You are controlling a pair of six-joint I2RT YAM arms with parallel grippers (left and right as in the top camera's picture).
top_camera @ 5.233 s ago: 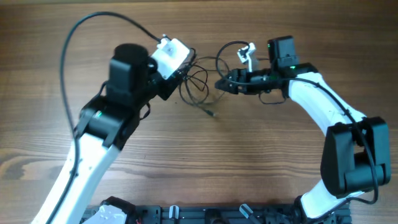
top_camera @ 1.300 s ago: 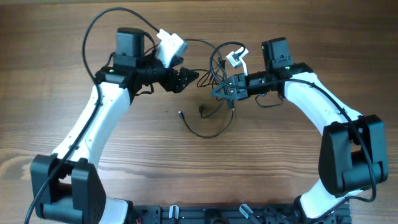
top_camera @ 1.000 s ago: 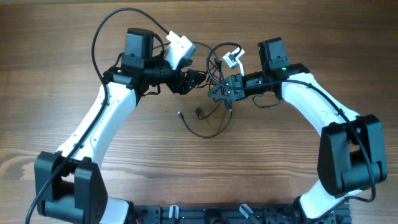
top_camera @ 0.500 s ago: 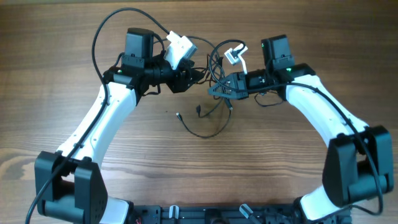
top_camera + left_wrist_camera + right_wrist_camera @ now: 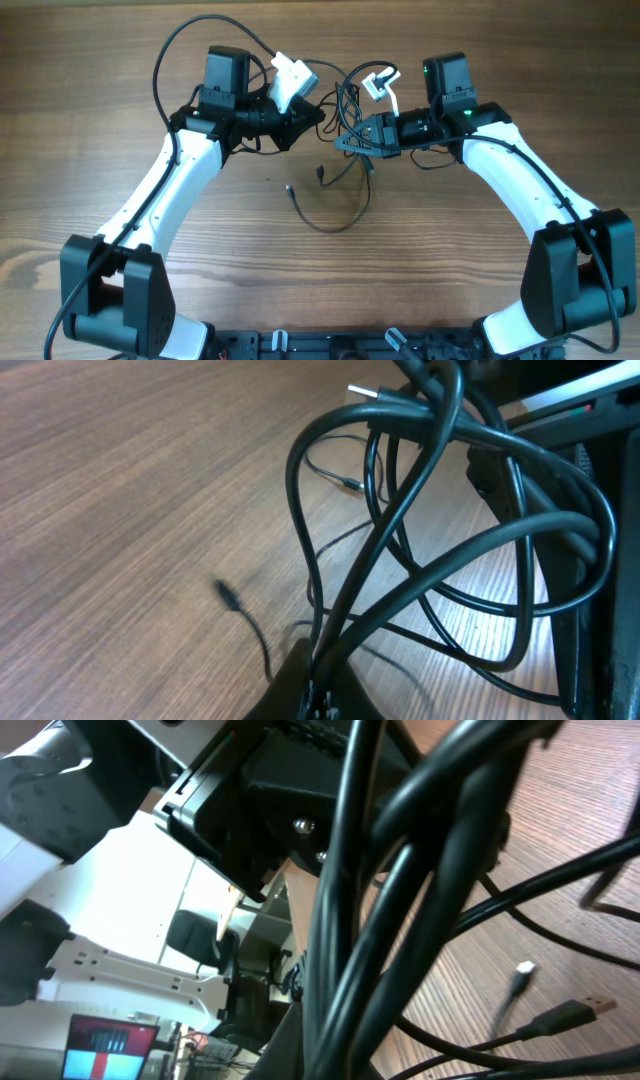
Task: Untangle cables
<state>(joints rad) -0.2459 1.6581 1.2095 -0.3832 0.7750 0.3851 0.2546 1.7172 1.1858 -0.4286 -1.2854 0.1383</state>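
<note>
The left gripper [image 5: 316,118] is closed tight on the cables [image 5: 347,98]. In its wrist view several black strands converge and vanish between the fingers at the bottom edge, then fan upward into wide, overlapping loops. The right gripper [image 5: 349,146] is likewise clamped shut on the same bundle, and black strands rising from between its fingers fill its wrist view. The two grippers face each other over the far middle of the table [image 5: 90,200], close together, with the tangle between and just behind them.

From the bundle one loose strand [image 5: 330,226] drops to the wood and curves in an open arc toward the robot's base, ending in a small dark plug [image 5: 289,186]. A second short end [image 5: 320,175] lies just inside that arc. In the right wrist view a flat, metal-tipped USB plug [image 5: 572,1013] and a smaller silver-tipped plug [image 5: 518,978] show against the wood below the bundle. Any marking on them is too small to read.

A white box [image 5: 291,78] sits on the left wrist. A smaller white piece [image 5: 378,85] shows above the right gripper; I cannot tell whether it belongs to the arm or to a cable. A thicker arm cable [image 5: 170,50] loops out behind the left arm, and green lights [image 5: 468,112] glow on the right arm. Behind the left gripper's body, the right wrist view catches a small screen [image 5: 108,1042] with red and white blocks, too blurred to read.
</note>
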